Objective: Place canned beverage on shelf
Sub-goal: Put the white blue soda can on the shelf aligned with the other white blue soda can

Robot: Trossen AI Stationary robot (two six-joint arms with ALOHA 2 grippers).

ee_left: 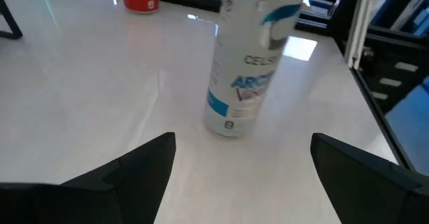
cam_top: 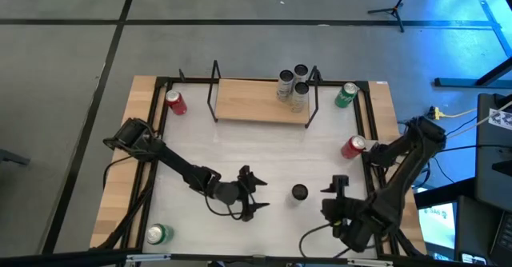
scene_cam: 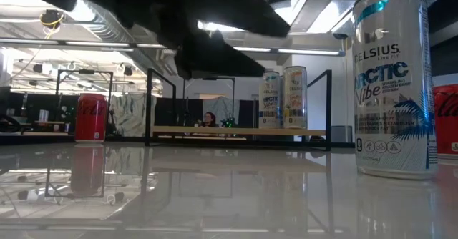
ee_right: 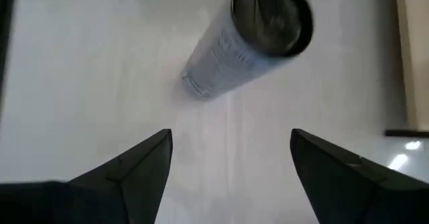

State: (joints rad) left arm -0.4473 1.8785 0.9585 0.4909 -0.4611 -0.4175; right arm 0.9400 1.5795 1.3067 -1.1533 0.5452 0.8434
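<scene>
A tall silver-and-blue can (cam_top: 299, 193) stands upright on its base on the white tabletop, near the front; it also shows in the low view (scene_cam: 396, 81). My left gripper (cam_top: 254, 193) is open just to its left, fingers pointing at the can (ee_left: 251, 56) without touching it. My right gripper (cam_top: 336, 195) is open just to the can's right and looks down on the can (ee_right: 248, 39). The light-wood shelf (cam_top: 260, 101) in its black rod frame stands at the far side, with three cans (cam_top: 293, 85) upright on its right end.
A red can (cam_top: 175, 102) stands far left of the shelf and a green can (cam_top: 346, 95) far right. Another red can (cam_top: 353, 146) stands at the right edge and a green can (cam_top: 158, 233) stands near the front left. A black frame (cam_top: 156, 123) borders the table.
</scene>
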